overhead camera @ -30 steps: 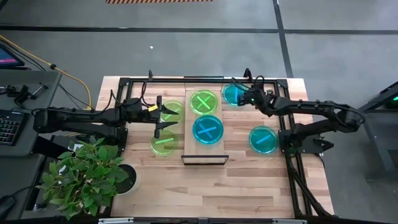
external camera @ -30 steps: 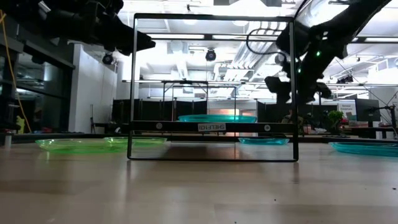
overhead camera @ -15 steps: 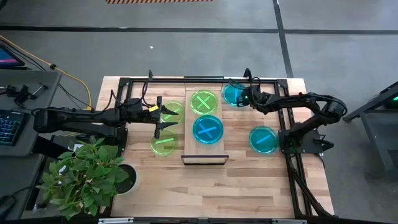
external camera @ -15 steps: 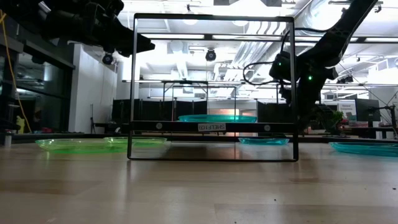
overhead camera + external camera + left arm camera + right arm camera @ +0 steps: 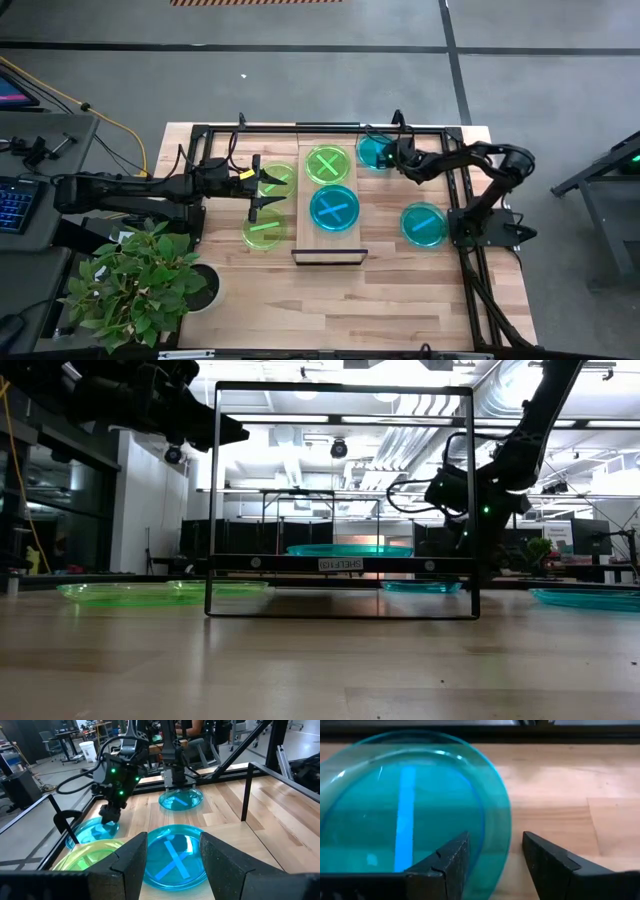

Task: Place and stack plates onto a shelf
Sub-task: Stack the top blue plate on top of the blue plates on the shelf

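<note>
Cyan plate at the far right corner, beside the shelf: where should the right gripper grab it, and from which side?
Grip the cyan plate by its thin rim on the right-arm side. It lies flat on the table, so only the edge fits between the fingers. The right gripper, open, already straddles that rim; best come in low.

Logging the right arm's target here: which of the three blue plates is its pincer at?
The blue plate on the table by the shelf's far end. The right pincer is open at its rim; the other blue plates lie on the shelf and nearer the right arm's base.
</note>
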